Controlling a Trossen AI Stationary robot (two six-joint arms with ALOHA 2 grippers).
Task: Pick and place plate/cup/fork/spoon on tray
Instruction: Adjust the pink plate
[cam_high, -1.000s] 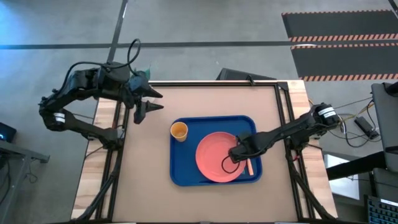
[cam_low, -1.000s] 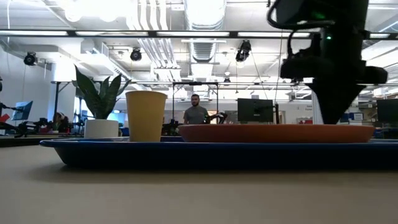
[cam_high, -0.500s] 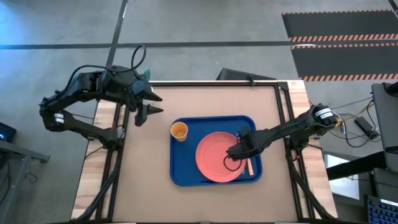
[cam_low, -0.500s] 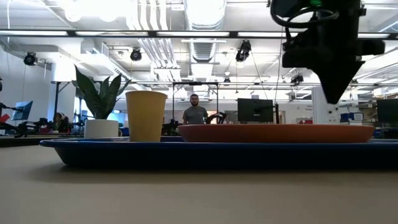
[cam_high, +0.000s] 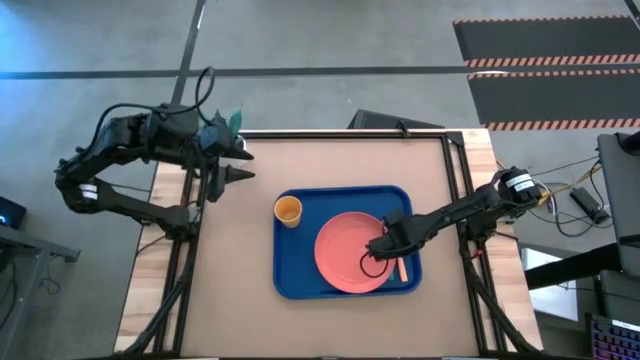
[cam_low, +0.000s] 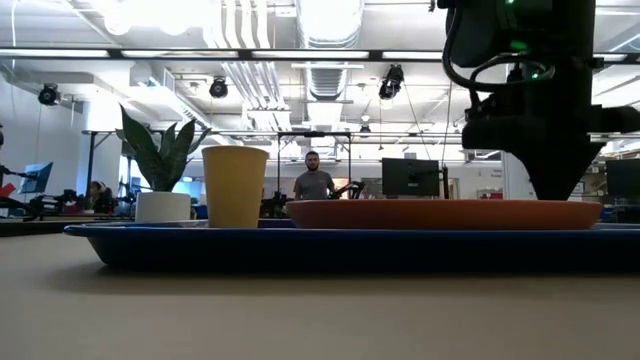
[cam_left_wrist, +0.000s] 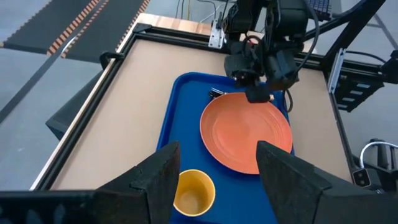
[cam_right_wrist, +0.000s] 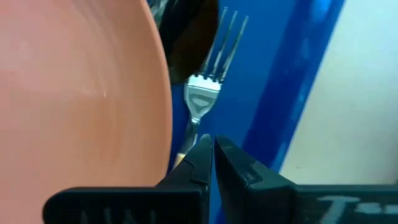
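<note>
I see the big blue plastic tray lying in the middle of the brown counter. The round flat coral-pink plate lies in the tray, toward its 3 o'clock side. The small orange-yellow cup stands upright in the tray at its 10 o'clock corner, apart from the plate.

My right hand is low over the plate's 3 o'clock edge. In the right wrist view its two dark fingers are almost touching, with only a thin gap, and I cannot tell if they pinch anything. The small fork with silver tines and a pale orange-pink handle lies flat on the tray floor, just beside the plate rim, and its handle end runs under my fingertips. In the high view the handle shows at the plate's 3 o'clock side.

My left hand hangs over the counter's 10 o'clock corner, well apart from the tray, with its fingers about half open.
</note>
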